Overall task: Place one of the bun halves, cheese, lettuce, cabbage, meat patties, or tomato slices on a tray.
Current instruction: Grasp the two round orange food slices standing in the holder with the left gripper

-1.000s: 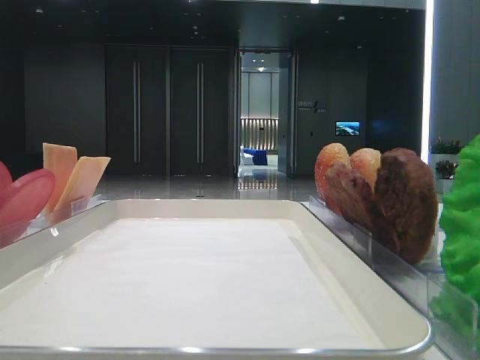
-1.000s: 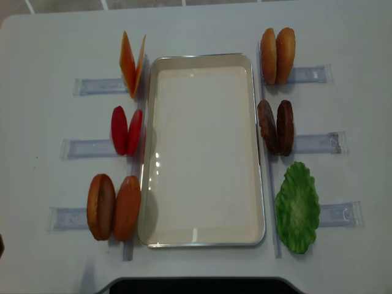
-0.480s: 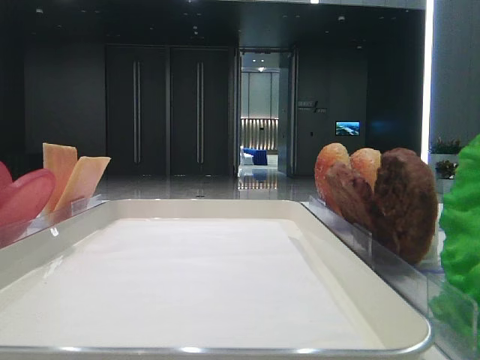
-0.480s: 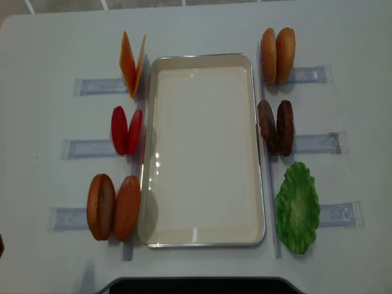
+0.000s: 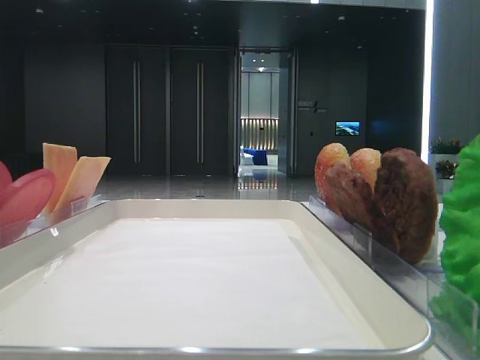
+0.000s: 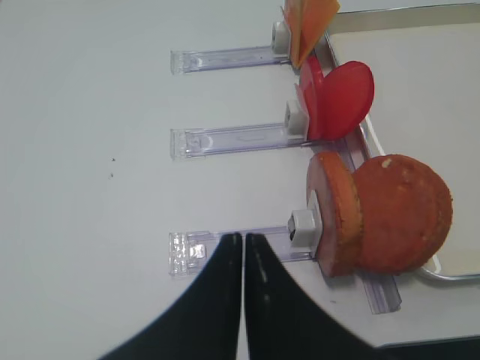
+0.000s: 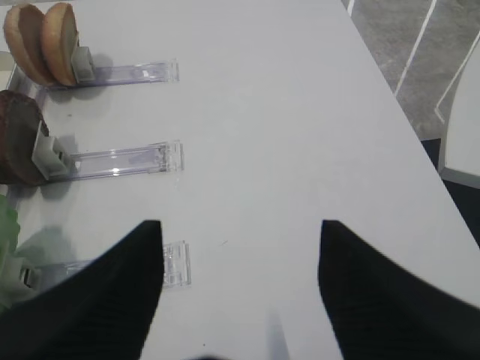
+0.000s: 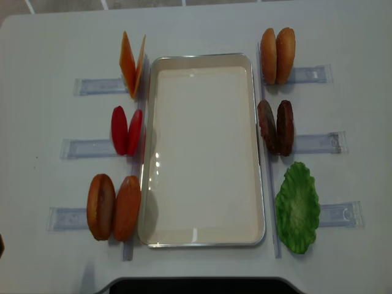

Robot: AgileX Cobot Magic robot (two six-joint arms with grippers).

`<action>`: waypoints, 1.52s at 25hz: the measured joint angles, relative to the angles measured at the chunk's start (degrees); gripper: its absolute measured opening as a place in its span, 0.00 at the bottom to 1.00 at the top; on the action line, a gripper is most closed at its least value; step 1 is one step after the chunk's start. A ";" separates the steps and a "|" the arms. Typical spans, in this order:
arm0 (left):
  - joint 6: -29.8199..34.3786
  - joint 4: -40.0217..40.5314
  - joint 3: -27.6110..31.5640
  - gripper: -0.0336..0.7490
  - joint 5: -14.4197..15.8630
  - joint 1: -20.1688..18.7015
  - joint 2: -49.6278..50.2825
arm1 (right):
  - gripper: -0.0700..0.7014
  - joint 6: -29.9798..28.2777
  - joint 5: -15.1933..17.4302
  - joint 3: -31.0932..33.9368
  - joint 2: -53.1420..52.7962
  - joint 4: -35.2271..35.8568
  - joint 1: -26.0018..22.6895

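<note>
The cream tray (image 8: 202,58) lies empty mid-table. To its left stand cheese (image 8: 131,64), tomato slices (image 8: 126,130) and two bun halves (image 8: 113,207). To its right stand two more bun halves (image 8: 277,55), meat patties (image 8: 275,127) and green lettuce (image 8: 297,207). Cabbage is out of view. My left gripper (image 6: 244,238) is shut and empty, its tips over the clear strip just left of the near bun halves (image 6: 382,214). My right gripper (image 7: 240,223) is open over bare table, right of the patties (image 7: 19,146). Only a tip of my left gripper shows in the high views.
Clear plastic holder strips (image 8: 312,144) run outward from each food pair. The table's right edge (image 7: 397,105) drops to the floor near the right gripper. A dark base (image 8: 196,285) sits at the near table edge.
</note>
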 joint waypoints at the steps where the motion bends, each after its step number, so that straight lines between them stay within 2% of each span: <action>1: 0.00 0.00 0.00 0.04 0.00 0.00 0.00 | 0.65 0.00 0.00 0.00 0.00 0.00 0.00; 6: 0.00 -0.64 0.00 0.04 0.00 0.00 0.00 | 0.65 0.00 0.00 0.00 0.00 0.00 0.00; 9: 0.00 -0.64 0.00 0.08 0.00 0.00 0.00 | 0.65 0.00 0.00 0.00 0.00 0.00 0.00; 11: 0.00 -0.64 0.00 0.18 0.00 0.00 0.00 | 0.65 0.00 0.00 0.00 0.00 0.00 0.00; 16: -0.07 -0.64 -0.39 0.62 -0.62 0.00 0.00 | 0.65 0.00 0.00 0.00 0.00 0.00 0.00; 18: -0.30 -1.61 -1.05 0.72 -2.27 0.00 0.00 | 0.65 0.00 0.00 0.00 0.00 0.00 0.00; 21: -3.50 -1.80 -1.32 0.75 -2.67 0.00 0.00 | 0.65 0.00 0.00 0.00 0.00 0.00 0.00; 24: -5.39 -0.30 -1.32 0.75 0.16 0.00 1.81 | 0.65 0.00 0.00 0.00 0.00 0.00 0.00; 28: -11.87 2.76 -1.32 0.75 3.70 0.00 7.87 | 0.65 0.00 0.00 0.00 0.00 0.00 0.00; 33: -13.83 3.78 -2.01 0.76 4.36 0.00 22.70 | 0.65 0.00 0.00 0.00 0.00 0.00 0.00; 38: -13.44 4.54 -7.49 0.80 2.97 0.00 40.23 | 0.65 0.00 0.00 0.00 0.00 0.00 0.00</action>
